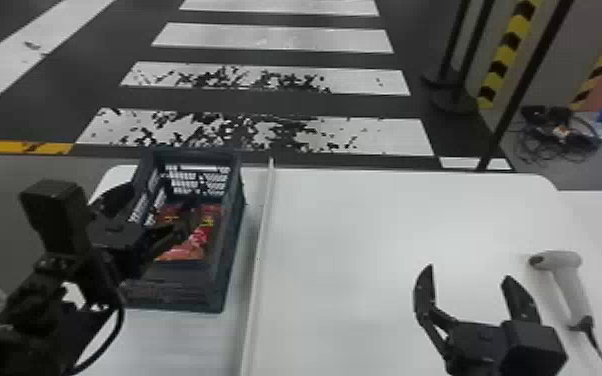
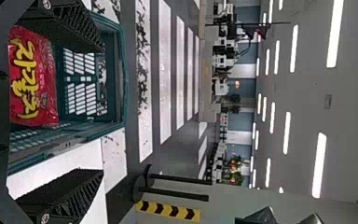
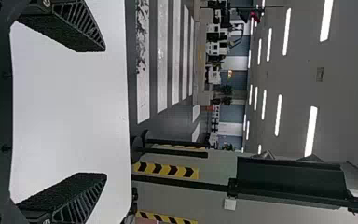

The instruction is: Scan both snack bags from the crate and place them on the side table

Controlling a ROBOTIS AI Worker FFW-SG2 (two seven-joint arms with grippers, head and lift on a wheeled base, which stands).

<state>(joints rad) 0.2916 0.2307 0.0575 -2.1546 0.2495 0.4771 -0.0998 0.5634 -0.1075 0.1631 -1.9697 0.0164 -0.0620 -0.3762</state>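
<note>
Left jaws empty, spread wide at the crate (image 1: 190, 287); right jaws likewise. Risk: misaligned lowering could strike the crate, missing the snack bag (image 2: 46, 77).

From here, tall latticed walls of the dark blue-green plastic crate (image 1: 232, 250) are blocking sideways passage; the black left gripper (image 1: 153, 209) is crowding its left side. A raised white strip (image 1: 260, 250) is running along its right. Passing room is stretching across the smooth white table (image 1: 345, 240) to the black right gripper (image 1: 466, 272), a pale pistol-shaped scanner (image 1: 567, 280) lying just beyond.
</note>
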